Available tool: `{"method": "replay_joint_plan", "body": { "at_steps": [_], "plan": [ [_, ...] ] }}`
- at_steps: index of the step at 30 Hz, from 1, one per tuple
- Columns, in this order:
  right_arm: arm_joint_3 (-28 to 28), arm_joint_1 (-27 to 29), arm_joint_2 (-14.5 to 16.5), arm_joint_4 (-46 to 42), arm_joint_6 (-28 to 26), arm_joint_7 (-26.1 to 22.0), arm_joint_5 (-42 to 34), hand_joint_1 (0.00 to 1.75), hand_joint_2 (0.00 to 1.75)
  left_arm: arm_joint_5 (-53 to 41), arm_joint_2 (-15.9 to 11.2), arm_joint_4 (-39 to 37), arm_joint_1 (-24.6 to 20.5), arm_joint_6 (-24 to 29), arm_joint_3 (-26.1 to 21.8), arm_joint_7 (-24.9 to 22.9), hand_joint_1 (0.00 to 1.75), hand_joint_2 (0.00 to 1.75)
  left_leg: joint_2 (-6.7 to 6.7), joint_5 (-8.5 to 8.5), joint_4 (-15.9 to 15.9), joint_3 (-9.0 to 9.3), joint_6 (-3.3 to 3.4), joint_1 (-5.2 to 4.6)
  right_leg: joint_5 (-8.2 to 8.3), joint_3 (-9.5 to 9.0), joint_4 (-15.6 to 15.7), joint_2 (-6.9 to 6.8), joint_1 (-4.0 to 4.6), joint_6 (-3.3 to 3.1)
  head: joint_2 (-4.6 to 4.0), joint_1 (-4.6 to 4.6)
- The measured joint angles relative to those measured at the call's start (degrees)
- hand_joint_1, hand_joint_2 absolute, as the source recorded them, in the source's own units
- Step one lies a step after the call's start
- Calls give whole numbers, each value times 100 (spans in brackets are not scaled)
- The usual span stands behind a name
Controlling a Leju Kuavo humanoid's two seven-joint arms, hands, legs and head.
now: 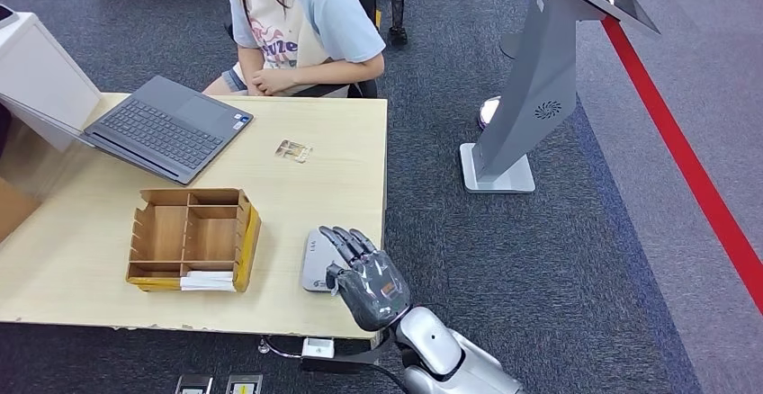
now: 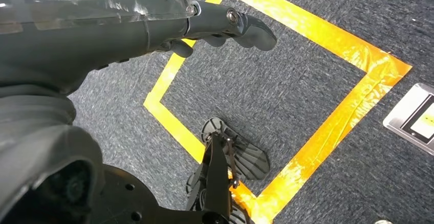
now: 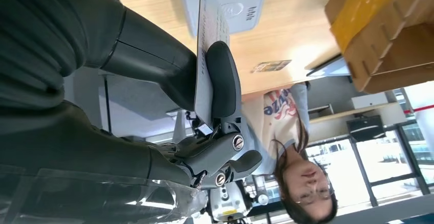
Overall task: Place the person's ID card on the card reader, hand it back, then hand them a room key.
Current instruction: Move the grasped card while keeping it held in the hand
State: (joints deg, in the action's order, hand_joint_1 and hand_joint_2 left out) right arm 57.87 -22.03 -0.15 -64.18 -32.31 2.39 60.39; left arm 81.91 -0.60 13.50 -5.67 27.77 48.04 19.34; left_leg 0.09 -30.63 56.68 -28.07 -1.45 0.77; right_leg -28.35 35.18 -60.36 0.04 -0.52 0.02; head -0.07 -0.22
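Above card reader (image 1: 317,259): right hand (image 1: 369,279) pinching ID card (image 3: 209,50) (fingers forward).

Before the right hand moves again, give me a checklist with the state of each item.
1. Card pinched in right hand: ok.
2. Hand above the reader: ok.
3. Card lying flat on reader: not ok, it is held above it.
4. Reader top free of other things: cannot tell, the hand covers part.
5. Person seated at the table, ready for the return: ok.
6. Left hand hanging over the floor, holding nothing: ok.
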Motion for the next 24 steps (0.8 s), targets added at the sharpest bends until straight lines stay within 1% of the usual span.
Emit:
{"method": "replay_joint_plan", "body": {
  "at_steps": [6,11,19,24],
  "plan": [
    [68,-18,215,50,-64,-303,-140,175,175,-30,1,0,-1,24,1,1,0,0,0,0,-1,-1,0,0,0,-1,0,0,0,0,0,0],
    [163,-162,457,185,-98,-534,-368,175,175,-68,1,1,-2,36,8,1,0,0,0,1,-1,0,0,0,0,-2,-1,-1,0,0,0,0],
    [321,-617,827,834,-181,-891,-1123,175,175,-81,1,1,-2,67,96,1,0,0,-1,1,0,0,0,0,0,-2,-1,-1,0,0,0,1],
    [380,-769,1059,1237,-166,-1041,-1348,175,175,-44,1,1,-2,75,104,0,0,0,-1,1,0,0,0,0,0,-2,-1,-1,1,0,0,1]
  ]
}}
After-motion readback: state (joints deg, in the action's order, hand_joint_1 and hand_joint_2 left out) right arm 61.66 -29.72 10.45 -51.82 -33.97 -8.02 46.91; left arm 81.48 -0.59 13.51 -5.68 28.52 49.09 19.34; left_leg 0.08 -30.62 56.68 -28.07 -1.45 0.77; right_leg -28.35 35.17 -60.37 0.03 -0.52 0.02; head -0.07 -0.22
